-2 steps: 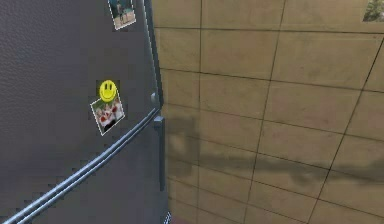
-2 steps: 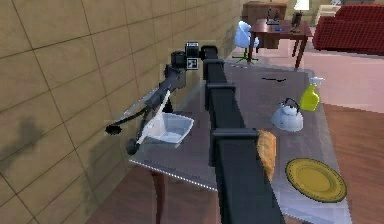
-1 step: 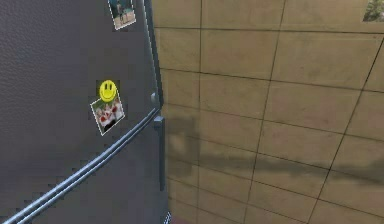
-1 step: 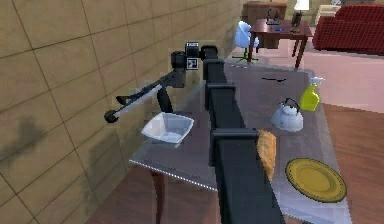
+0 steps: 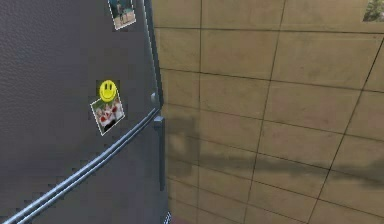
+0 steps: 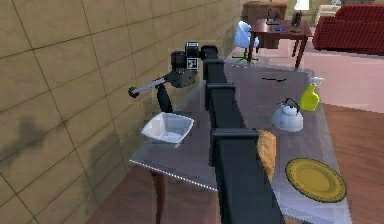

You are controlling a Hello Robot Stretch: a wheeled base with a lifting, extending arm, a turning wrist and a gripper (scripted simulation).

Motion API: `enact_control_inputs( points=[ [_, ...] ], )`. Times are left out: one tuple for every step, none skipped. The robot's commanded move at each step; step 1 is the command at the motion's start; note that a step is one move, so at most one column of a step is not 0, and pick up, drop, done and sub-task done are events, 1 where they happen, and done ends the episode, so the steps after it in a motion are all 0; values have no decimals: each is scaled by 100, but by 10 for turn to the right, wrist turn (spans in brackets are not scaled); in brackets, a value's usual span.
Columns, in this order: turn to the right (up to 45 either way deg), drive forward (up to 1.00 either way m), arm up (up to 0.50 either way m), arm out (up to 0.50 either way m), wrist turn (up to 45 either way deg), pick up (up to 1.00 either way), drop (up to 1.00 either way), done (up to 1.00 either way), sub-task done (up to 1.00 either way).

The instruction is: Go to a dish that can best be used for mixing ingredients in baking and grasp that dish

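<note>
One bowl (image 6: 167,128): white, sitting on the tabletop (image 6: 186,158) near its left edge.
Hand (image 6: 138,91): hanging farther out and higher than the bowl, fingers pointing left — carrying nothing, only wall showing behind them.
Coming move: likely calling for drawing the hand nearer, slightly right, and down.

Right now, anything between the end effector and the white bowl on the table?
Yes, a dark, bottle-like object. In the arm side view the stretch from the end effector to the white bowl has it standing just behind the bowl, with grey tabletop and tiled wall behind.
</note>
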Motion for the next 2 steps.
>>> enact_control_inputs(
  points=[
    [0,0,0,0,330,0,0,0,0],
    [0,0,-30,0,0,0,0,0,0]
  ],
)
